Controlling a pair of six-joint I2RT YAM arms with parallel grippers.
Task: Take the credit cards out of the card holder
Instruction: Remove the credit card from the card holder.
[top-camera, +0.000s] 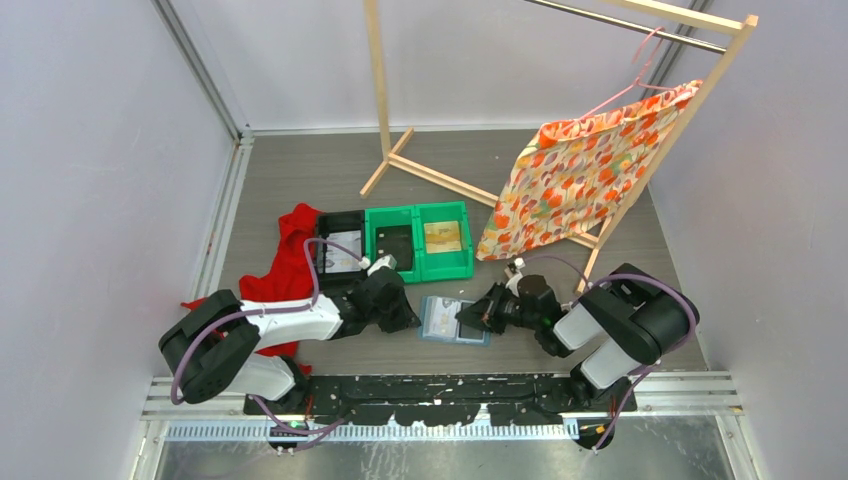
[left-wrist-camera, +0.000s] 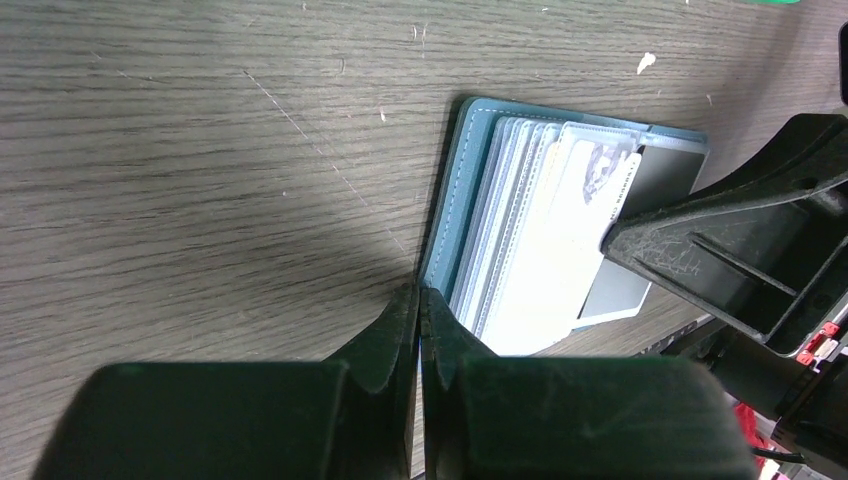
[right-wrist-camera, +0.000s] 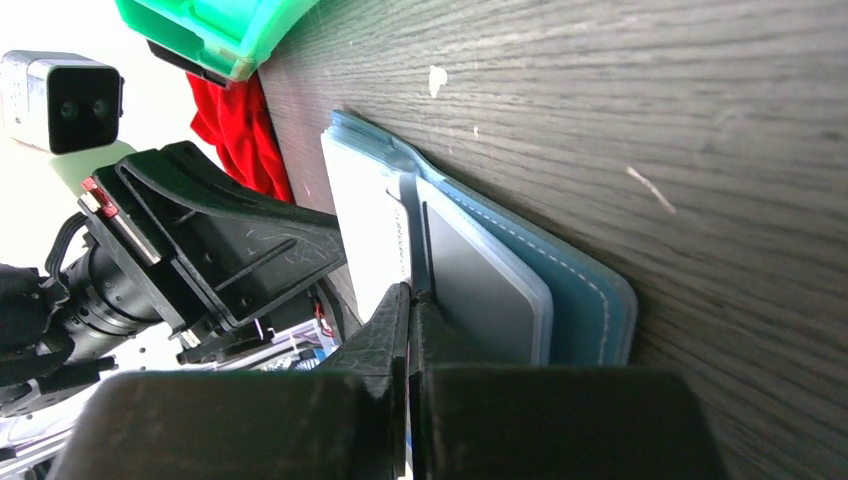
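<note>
The slate-blue card holder (top-camera: 450, 322) lies open on the table between my grippers, its pale pockets fanned out (left-wrist-camera: 500, 220). A whitish card with small marks (left-wrist-camera: 585, 190) sticks out of the pockets. A greyish card (right-wrist-camera: 480, 290) lies in the pocket beside it. My right gripper (right-wrist-camera: 412, 295) is shut, apparently on the whitish card's edge (right-wrist-camera: 375, 230). My left gripper (left-wrist-camera: 420, 295) is shut with its tips at the holder's left edge (left-wrist-camera: 455, 200). I cannot tell whether it pinches the cover.
Two joined green bins (top-camera: 418, 240) and a black tray (top-camera: 340, 250) stand behind the holder. A red cloth (top-camera: 290, 255) lies at the left. A wooden rack (top-camera: 400, 160) with a patterned cloth (top-camera: 580, 180) stands at the back right.
</note>
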